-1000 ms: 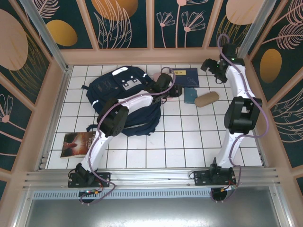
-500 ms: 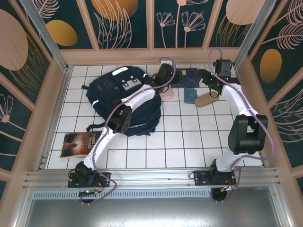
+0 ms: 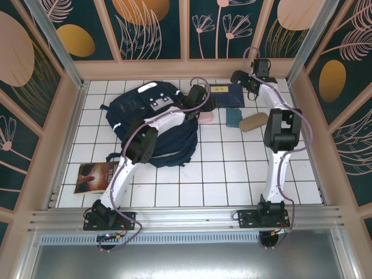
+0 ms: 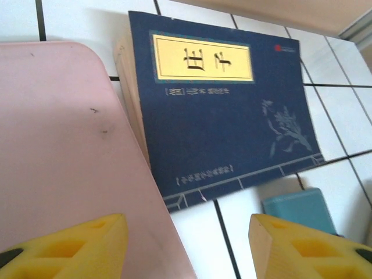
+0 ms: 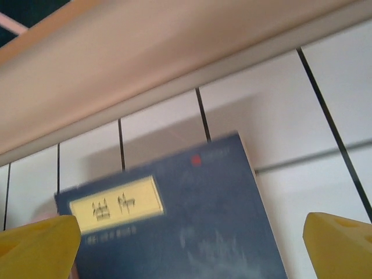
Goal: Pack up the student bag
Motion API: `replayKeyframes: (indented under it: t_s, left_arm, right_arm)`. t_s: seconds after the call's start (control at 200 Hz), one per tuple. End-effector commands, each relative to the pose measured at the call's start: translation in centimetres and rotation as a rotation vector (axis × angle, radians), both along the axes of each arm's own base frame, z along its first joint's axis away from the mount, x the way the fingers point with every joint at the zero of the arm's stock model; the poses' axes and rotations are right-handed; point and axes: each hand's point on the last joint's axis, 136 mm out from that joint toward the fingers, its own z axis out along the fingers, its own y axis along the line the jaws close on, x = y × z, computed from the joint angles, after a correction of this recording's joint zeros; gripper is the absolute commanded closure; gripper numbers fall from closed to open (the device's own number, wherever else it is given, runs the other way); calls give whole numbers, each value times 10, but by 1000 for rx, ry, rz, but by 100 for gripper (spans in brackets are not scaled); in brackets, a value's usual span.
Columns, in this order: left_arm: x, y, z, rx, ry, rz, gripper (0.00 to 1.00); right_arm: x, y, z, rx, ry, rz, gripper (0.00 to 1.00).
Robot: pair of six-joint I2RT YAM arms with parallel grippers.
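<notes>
The student bag (image 3: 152, 119), a large navy backpack, lies at the back left of the tiled table. My left gripper (image 3: 207, 103) reaches past its right side and hangs open (image 4: 186, 250) low over the table. Its left fingertip (image 4: 70, 244) is over a pink case (image 4: 58, 151), and bare tile shows between the jaws. A navy book with a yellow label (image 4: 224, 116) lies just beyond. My right gripper (image 3: 237, 79) stands open (image 5: 189, 247) above that same navy book (image 5: 186, 232) by the back wall, gripping nothing.
A teal box (image 3: 233, 117) and a tan cylindrical pouch (image 3: 254, 122) lie right of the pink case (image 3: 204, 118). A dark-covered book (image 3: 96, 177) lies at the front left. The back wall rail (image 5: 145, 70) is close behind the navy book (image 3: 228, 95).
My right gripper has swung left along the back wall to above the navy book. My left gripper went toward the back wall, then drew back a little over the pink case.
</notes>
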Motion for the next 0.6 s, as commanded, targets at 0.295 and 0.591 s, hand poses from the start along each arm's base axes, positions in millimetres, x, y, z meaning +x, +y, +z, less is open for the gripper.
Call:
replayKeyframes:
  t_s: [0.295,0.591]
  left_arm:
    - [-24,5,62,-52,-39,-52,42]
    - [-25,5,61,-46,-29,-54,42]
  right_arm:
    - [64,13,-34,-1,-18,121,1]
    - [49,44,-82,67,88,215,1]
